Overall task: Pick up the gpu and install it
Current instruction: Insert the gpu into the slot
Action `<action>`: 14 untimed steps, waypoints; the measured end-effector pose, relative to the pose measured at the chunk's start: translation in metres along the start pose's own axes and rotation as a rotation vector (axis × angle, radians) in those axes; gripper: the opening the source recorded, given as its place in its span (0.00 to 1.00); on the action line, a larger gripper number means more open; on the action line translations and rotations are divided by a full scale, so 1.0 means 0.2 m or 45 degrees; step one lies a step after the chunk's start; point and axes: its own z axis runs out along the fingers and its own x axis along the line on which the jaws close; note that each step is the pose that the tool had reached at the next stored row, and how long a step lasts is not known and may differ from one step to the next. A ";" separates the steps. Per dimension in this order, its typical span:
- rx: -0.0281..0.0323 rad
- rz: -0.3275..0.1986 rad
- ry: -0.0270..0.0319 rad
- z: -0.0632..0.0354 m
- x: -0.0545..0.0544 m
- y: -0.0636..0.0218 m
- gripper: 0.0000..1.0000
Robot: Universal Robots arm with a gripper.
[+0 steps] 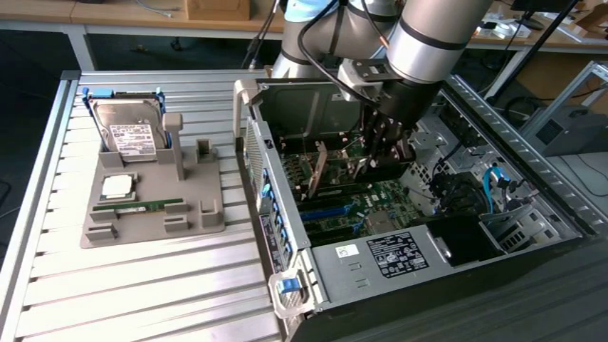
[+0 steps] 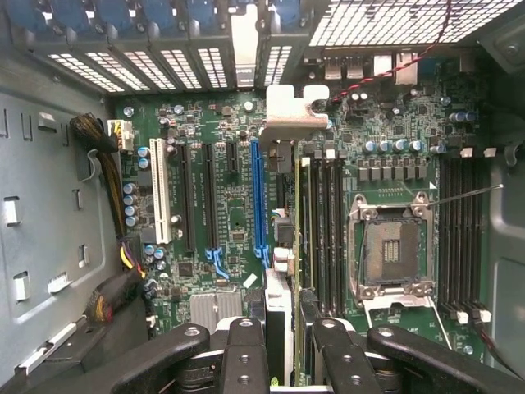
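One gpu, edge-on in the gripper, hanging over the motherboard inside the open case.

The thin dark expansion card with its silver metal bracket (gpu [image 2: 281, 246]) sits upright between the black fingers [image 2: 246, 353] of the gripper [image 1: 388, 153], which are closed onto it at a middling width; held vertical, probably so its bottom edge can line up with the long blue slot [image 2: 261, 197] just beside it. Bracket end points at the perforated rear wall [image 2: 238, 33] of the grey metal computer case [image 1: 570, 199], presumably to match a rear opening. Whether the card edge already touches a slot: cannot tell, fingers and card hide the contact. Outside on the slatted table [image 1: 142, 285], the grey holder tray [image 1: 152, 206] carries a silver hard drive [image 1: 128, 128] and a green memory stick [image 1: 138, 206].
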 end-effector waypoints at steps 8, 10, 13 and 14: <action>0.0000 0.000 0.0001 0.008 0.00 0.002 0.27; 0.0000 0.000 0.0001 0.010 0.01 0.002 0.27; 0.0000 0.000 0.0000 0.013 0.01 0.004 0.27; 0.0000 0.000 0.0001 0.013 0.01 0.005 0.27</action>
